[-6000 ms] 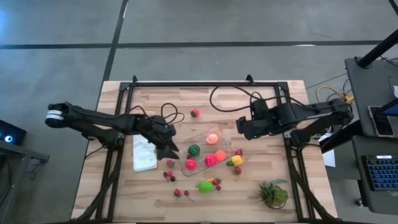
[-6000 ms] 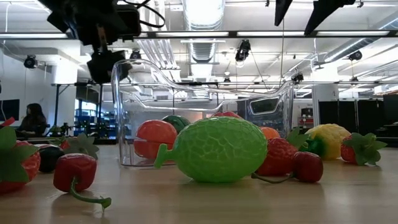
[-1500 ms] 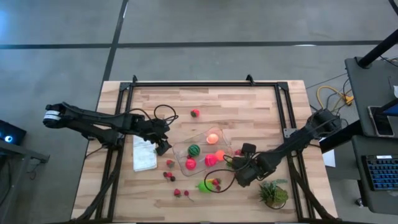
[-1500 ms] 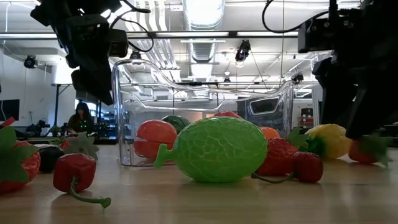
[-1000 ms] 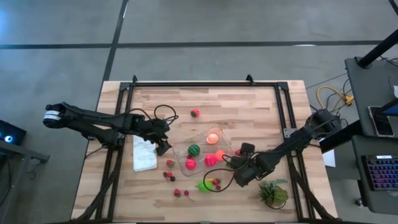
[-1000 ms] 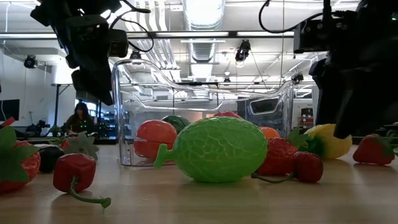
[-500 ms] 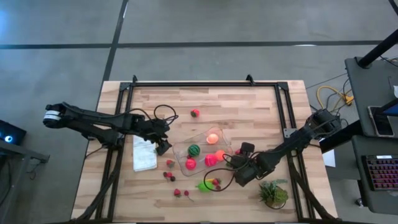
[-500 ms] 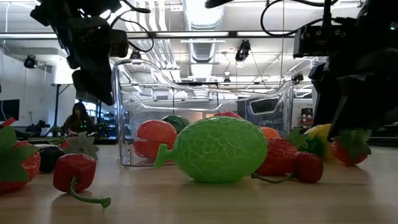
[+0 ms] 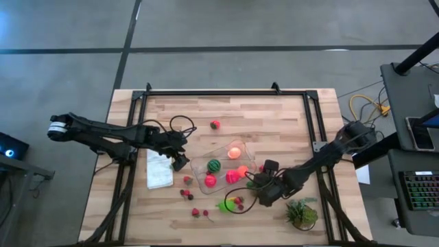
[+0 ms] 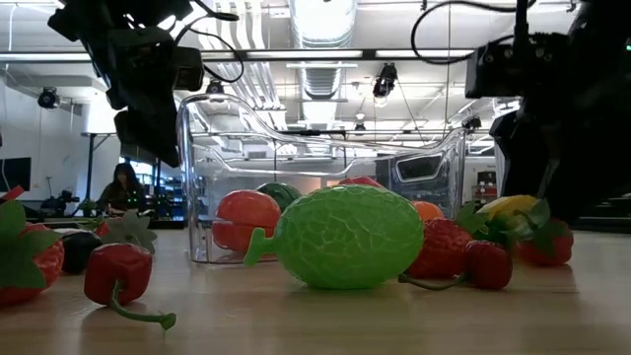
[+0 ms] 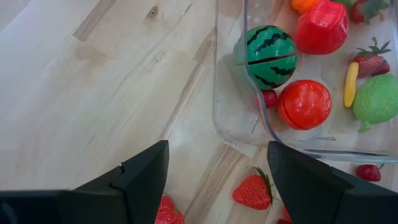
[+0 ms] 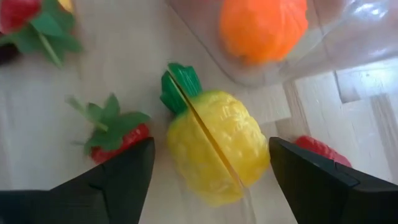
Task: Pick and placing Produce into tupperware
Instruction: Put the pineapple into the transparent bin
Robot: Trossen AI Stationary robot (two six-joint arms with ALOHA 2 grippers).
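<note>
The tupperware (image 9: 223, 165) at mid-tabletop already holds a melon (image 11: 266, 56) and several red and orange pieces, while strawberries (image 9: 187, 180) and a lime-green fruit (image 10: 344, 237) lie outside. The right gripper (image 12: 208, 168) straddles a yellow pineapple (image 12: 214, 149) beside the tub, fingers apart, gripping nothing yet. The left gripper (image 11: 217, 180) hovers part-open and empty near the tub's other end.

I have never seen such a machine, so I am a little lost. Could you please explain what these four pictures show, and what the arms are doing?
Two dark robot arms work at a wooden table. One camera looks down from above, one looks level across the tabletop, and one sits on each wrist.

Toy fruits lie around a clear plastic box, with a watermelon and others already inside. A white cloth and a green plant tuft lie nearby.

The left gripper waits open beside the box, holding nothing. The right gripper is open around a yellow pineapple next to the box, not yet gripping it.
</note>
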